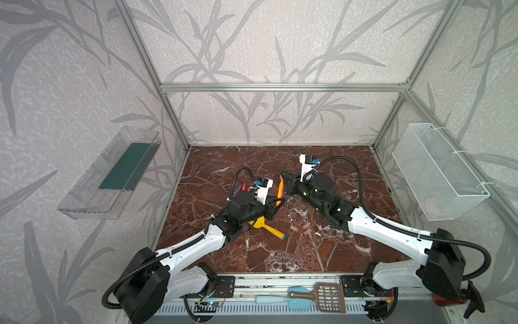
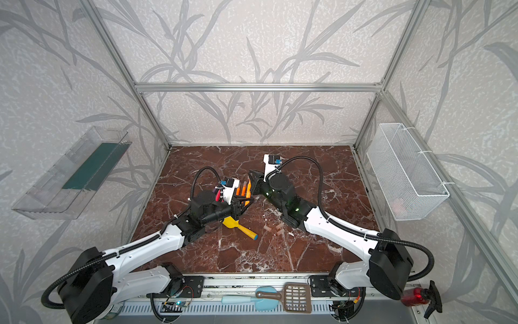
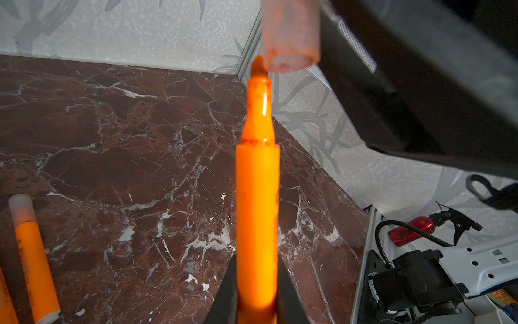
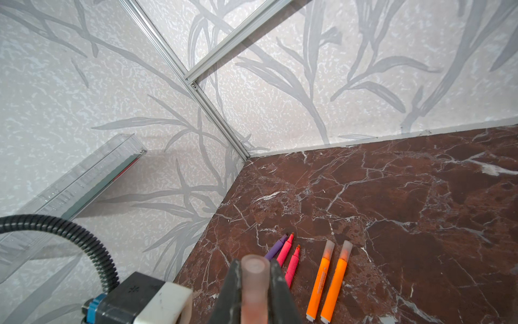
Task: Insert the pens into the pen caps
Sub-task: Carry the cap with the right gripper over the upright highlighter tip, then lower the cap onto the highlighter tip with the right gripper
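Jaws, left: your left gripper [image 3: 258, 283] is clamped tight on the barrel of an orange pen [image 3: 257, 213], whose bare tip points away from the wrist.
Jaws, right: your right gripper [image 4: 253, 270] is pinched closed around a translucent cap [image 4: 253, 289], which sticks out past the fingertips.
Table: your two grippers meet nose to nose above the middle of the marble table [image 1: 280, 261].
Pen against cap: your pen's tip sits at the rim of the cap's end, off to one side and not inside it.
Other pens: you have two capped orange pens [image 4: 319, 280] lying side by side, with a purple pen [image 4: 276, 246] and two pinkish-red pens [image 4: 286, 249] bare-tipped just beside them.
Loose caps: you have three loose caps [image 1: 294, 228] lying close together near the right arm, well apart from the pens.
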Action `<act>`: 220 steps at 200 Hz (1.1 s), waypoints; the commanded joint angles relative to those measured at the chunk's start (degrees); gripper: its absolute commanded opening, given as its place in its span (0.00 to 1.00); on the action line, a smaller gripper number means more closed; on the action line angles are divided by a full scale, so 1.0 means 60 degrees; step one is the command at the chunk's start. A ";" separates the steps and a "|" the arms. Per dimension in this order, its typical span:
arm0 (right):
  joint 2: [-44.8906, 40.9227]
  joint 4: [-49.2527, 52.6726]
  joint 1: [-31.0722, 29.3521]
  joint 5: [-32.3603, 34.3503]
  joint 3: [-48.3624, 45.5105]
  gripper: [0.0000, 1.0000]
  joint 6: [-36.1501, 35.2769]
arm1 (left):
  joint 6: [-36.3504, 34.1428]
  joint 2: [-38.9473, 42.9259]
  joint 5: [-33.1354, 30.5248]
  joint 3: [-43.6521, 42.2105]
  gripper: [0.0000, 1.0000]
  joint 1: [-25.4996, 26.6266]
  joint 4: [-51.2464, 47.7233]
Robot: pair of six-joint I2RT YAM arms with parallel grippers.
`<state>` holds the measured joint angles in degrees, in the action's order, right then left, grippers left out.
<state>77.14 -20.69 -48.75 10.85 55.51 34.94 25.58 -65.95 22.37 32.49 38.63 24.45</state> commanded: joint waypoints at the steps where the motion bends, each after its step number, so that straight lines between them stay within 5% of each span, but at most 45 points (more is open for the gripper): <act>1: -0.0054 -0.0071 0.0025 0.0339 0.0300 0.00 -0.0362 | -0.0097 0.0225 0.0007 -0.0083 0.00 0.0062 0.0271; 160: 0.0209 -0.0230 0.0003 -0.0421 -0.0027 0.00 0.0064 | -0.0148 0.0679 -0.0201 -0.0229 0.00 0.0066 0.0254; 220: -0.0741 -0.0113 -0.0092 -0.1003 -0.1073 0.00 0.0665 | 0.0047 0.0841 -0.0324 -0.0332 0.00 0.0002 0.0338</act>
<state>76.27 -22.55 -48.75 7.40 52.16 37.15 25.54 -62.72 21.21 30.35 39.05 23.59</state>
